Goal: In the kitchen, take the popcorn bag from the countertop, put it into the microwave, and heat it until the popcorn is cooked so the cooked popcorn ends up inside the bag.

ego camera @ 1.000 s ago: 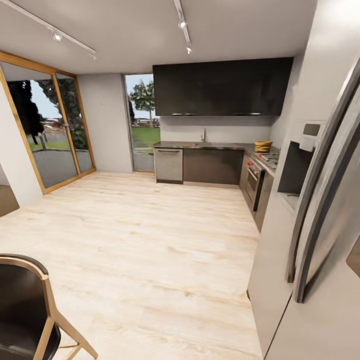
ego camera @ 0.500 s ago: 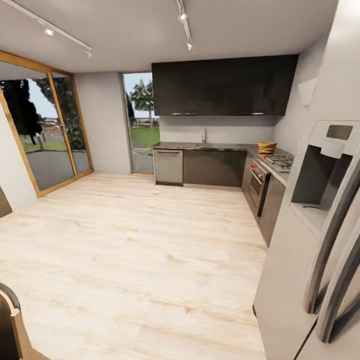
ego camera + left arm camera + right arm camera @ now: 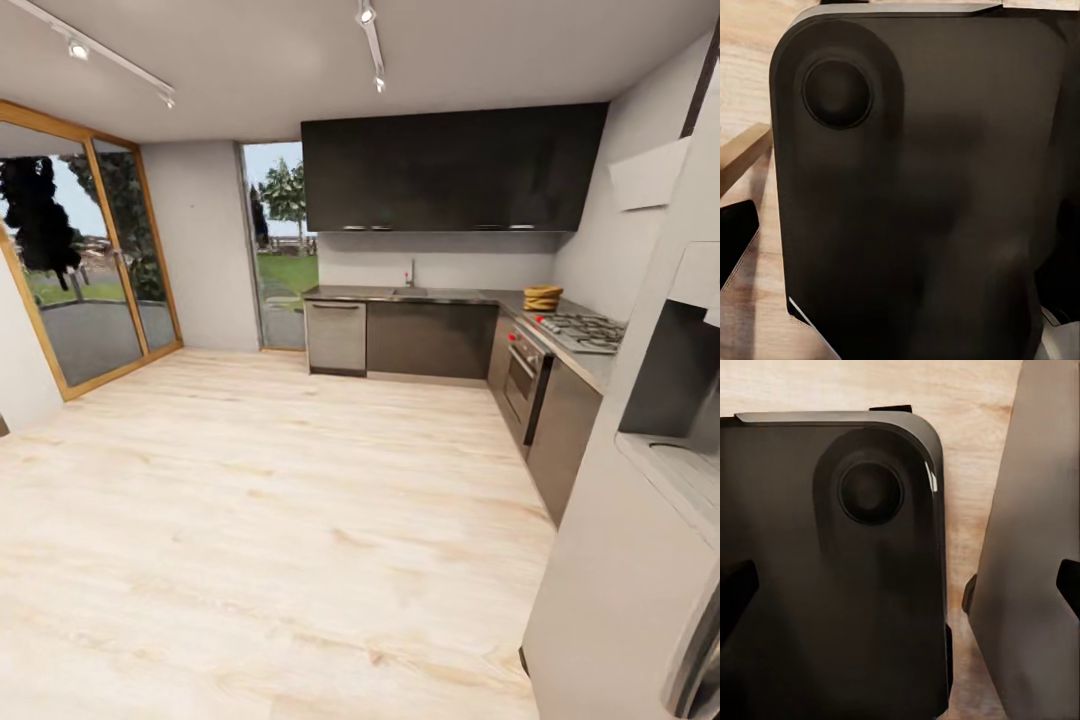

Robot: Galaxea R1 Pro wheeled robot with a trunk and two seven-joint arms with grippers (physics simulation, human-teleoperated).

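Rolling across pale wooden floor toward far grey steel countertop, no popcorn bag or microwave visible, fingers wide apart on both hands, risking clipping tall grey fridge close alongside.

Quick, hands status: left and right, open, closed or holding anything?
Left hand: open; its fingers are wide apart.
Right hand: open too.
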